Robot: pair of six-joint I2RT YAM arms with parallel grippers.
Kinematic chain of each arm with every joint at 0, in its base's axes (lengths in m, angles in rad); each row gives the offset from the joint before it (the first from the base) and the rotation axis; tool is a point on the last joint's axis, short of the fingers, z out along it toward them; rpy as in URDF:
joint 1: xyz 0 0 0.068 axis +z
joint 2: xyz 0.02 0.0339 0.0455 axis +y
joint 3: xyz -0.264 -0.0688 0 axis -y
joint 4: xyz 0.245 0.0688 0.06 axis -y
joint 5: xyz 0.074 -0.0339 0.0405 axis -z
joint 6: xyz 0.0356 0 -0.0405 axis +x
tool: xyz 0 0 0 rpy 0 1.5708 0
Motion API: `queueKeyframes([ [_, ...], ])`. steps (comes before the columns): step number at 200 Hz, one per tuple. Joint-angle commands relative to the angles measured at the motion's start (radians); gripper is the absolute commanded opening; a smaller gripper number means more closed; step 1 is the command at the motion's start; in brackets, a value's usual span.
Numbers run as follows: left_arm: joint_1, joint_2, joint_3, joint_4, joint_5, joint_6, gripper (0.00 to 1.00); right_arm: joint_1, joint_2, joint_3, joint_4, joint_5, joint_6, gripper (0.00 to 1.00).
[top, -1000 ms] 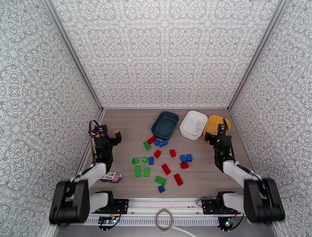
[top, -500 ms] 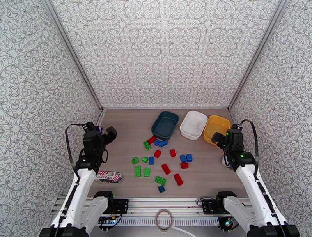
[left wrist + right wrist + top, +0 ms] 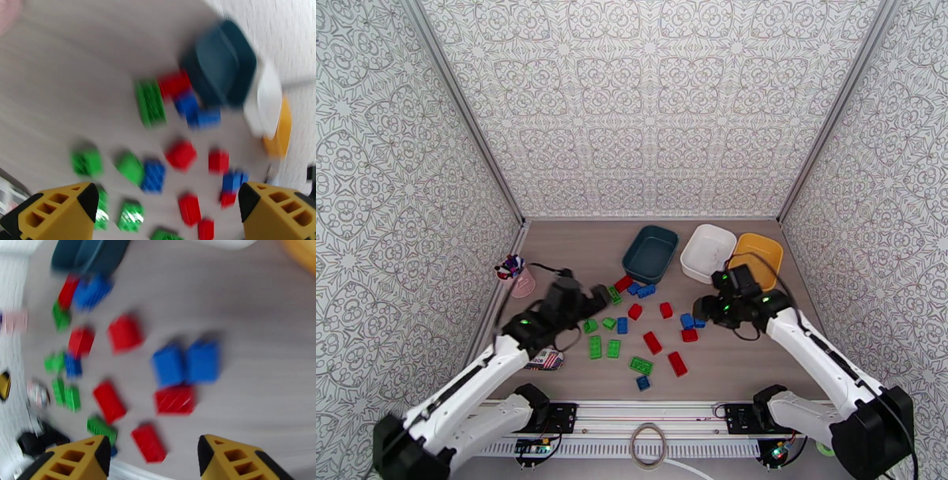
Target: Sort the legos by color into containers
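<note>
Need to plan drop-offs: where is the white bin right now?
In the top view the white bin sits at the far side of the table, right of centre, between the dark teal bin and the yellow bin.

The legos [image 3: 181, 154] are smeared by motion in both wrist views, their studs not to be made out; the dark teal bin [image 3: 94, 254] and the yellow bin [image 3: 302, 254] are cut off by the right wrist view's top edge. The printed pouch [image 3: 547, 360] is partly hidden by the left arm [image 3: 502, 359].
</note>
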Motion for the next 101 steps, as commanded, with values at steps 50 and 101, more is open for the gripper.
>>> queueKeyframes([
  [50,-0.131,0.211,0.096,-0.090,-0.039,-0.193,0.96,0.337,0.124,-0.029,-0.030,0.145,0.103,0.66],
  [101,-0.147,0.153,0.044,-0.162,-0.040,-0.277,0.96,0.471,0.283,-0.027,0.005,0.215,0.159,0.65],
])
